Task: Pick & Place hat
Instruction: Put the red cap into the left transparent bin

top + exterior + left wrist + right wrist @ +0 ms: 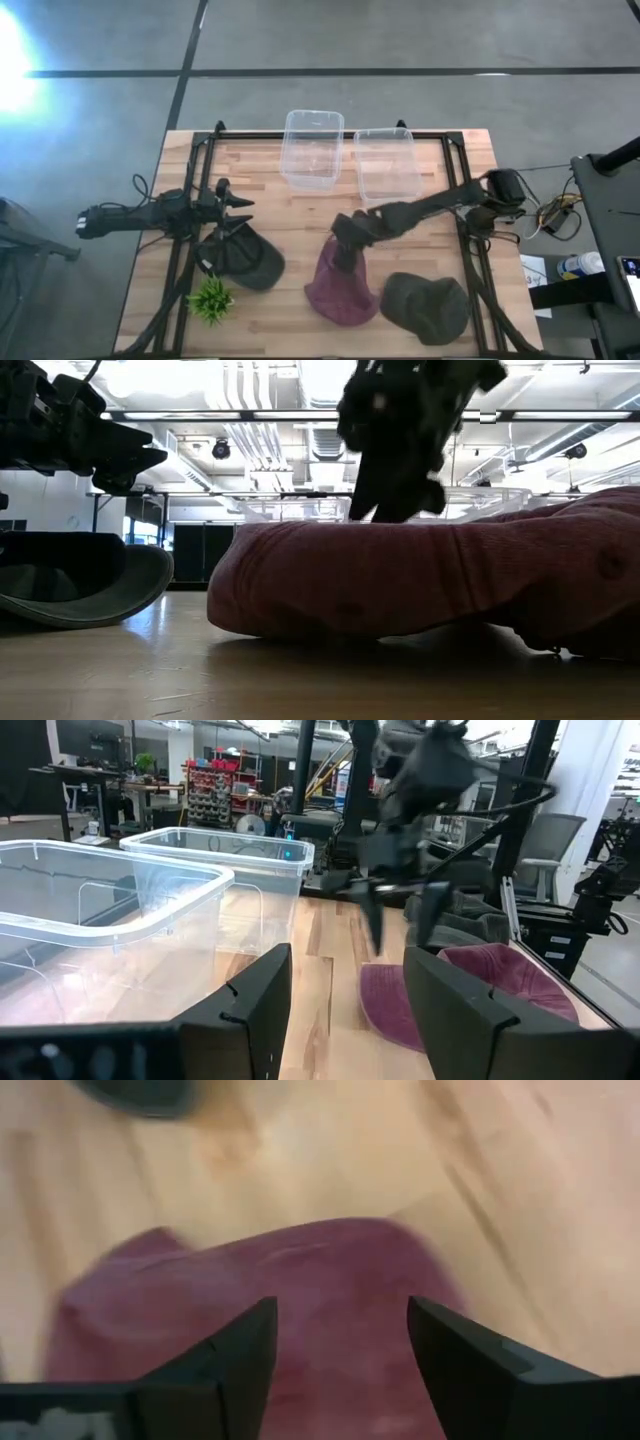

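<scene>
At the table's left edge the left claw [235, 205] waits with its fingers spread and empty, just above the dark green cap [248, 260] and near the small green plant [211, 299]. In the middle, the right claw [345, 245] hangs released over the maroon hat [340, 290], which lies bunched up on the table [290, 215] in front of two clear plastic bins [312, 148]. To grasp well, I judge it should drop straight onto the hat's raised crown and pinch a fold of fabric, clear of the olive cap [428, 305] to the right.
</scene>
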